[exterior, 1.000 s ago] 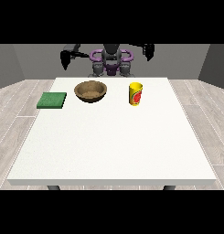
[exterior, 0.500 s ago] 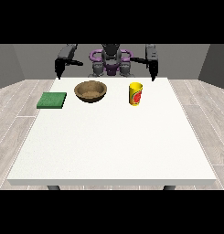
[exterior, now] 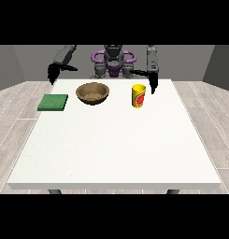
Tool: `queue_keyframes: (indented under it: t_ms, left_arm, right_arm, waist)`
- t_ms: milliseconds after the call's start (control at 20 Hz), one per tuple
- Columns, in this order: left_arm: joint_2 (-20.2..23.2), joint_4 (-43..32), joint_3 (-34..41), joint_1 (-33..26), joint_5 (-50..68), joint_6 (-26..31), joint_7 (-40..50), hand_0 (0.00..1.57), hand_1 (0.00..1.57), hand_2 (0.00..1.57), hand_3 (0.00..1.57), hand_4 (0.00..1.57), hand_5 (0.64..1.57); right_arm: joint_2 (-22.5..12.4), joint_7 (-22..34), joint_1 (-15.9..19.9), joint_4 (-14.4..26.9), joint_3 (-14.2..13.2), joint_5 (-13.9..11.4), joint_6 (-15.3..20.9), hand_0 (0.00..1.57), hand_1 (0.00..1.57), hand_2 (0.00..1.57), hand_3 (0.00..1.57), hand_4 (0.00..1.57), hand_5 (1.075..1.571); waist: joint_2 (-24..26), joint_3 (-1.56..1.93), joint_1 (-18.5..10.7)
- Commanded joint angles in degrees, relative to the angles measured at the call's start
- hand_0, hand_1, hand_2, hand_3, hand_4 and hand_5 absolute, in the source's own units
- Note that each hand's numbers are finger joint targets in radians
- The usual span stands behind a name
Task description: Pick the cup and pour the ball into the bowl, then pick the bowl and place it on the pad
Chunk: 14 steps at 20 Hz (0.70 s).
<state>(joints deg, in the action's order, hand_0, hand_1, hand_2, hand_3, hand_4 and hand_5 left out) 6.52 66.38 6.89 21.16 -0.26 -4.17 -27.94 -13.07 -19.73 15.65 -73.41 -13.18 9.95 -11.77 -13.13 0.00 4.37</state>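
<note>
Cup point(exterior: 139, 95) upright far right on desk point(exterior: 116, 140), bowl point(exterior: 93, 93) left of it, pad point(exterior: 53, 102) further left. Hand at view's right point(exterior: 153, 83) hangs just beside cup, holding nothing; fingers' spread unclear. Cup likely light, stiff; grasp round mid-wall.

**Surfaces on the table**

The round brown wooden-looking bowl point(exterior: 92, 93) is matt and grainy. The yellow cup with a red mark point(exterior: 139, 95) looks smooth — slightly glossy plastic. The flat green square pad point(exterior: 53, 102) seems soft, matt. The large white table point(exterior: 116, 144) is smooth.
</note>
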Motion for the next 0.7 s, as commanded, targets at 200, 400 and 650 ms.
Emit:
queue_keyframes:
  t_ms: [200, 400, 650]
  left_arm:
    - [-1.67, -14.88, 2.89, 5.69, -0.47, -2.14, -13.78, 0.00, 0.00, 0.00, 0.00, 0.00, 1.267]
    - [-2.13, -19.28, 3.04, 4.27, -0.45, -2.28, -15.81, 0.00, 0.00, 0.00, 0.00, 0.00, 1.229]
    - [4.70, -20.63, 3.01, 6.06, -8.37, -12.98, -15.68, 1.29, 1.29, 1.57, 1.57, 0.79, 1.524]
  right_arm:
    - [-1.66, -2.14, 4.04, 1.20, -0.74, 1.16, -2.13, 0.00, 0.00, 0.00, 0.00, 0.00, 1.558]
    - [-5.02, -2.67, 1.61, 6.37, -3.25, 2.70, -5.91, 0.00, 0.00, 0.00, 0.00, 0.00, 1.558]
    - [-4.56, -3.33, 2.86, 4.72, -2.60, 2.57, -5.73, 0.00, 0.00, 0.00, 0.00, 0.00, 1.562]
  waist:
    - [-5.93, -0.04, 2.64]
    - [-1.72, -0.02, 1.49]
    - [-4.02, 0.05, 4.13]
